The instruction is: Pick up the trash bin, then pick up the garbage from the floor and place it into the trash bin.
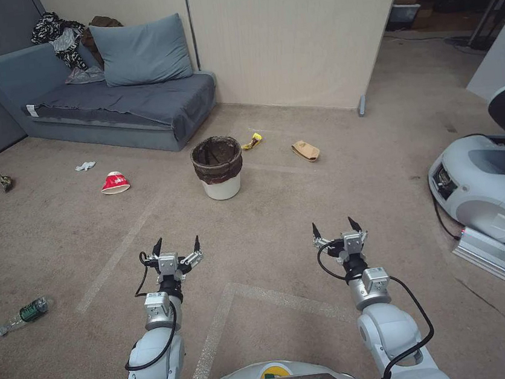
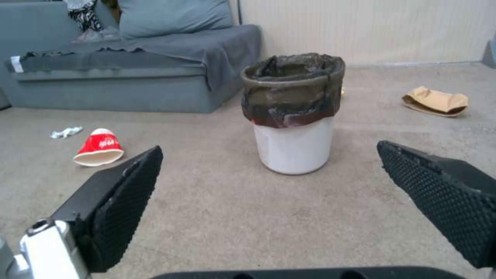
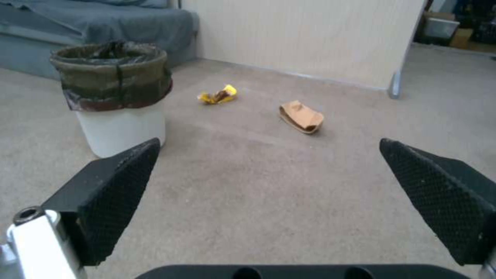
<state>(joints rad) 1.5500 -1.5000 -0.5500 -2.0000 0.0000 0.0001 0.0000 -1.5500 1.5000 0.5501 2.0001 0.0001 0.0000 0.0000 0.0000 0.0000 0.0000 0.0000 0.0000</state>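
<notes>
Head view shows you nothing is done yet: the trash bin [image 1: 218, 167] stands upright on the floor [image 1: 270, 236] ahead, well apart from both arms. Your left gripper [image 1: 177, 245] and right gripper [image 1: 336, 227] hover wide open and empty, while the red cup [image 1: 115, 182], paper bag [image 1: 306, 150], yellow wrapper [image 1: 252, 141] and bottle [image 1: 23, 315] lie scattered on the carpet

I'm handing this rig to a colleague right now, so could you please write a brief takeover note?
Left gripper and right gripper: both open, empty, held low over the floor, short of the trash bin.
Bin upright on the carpet ahead.
Litter on the floor: red cup, tissue, bottle on the left; yellow wrapper, paper bag on the right.
Done: nothing.
Left: everything.
</notes>
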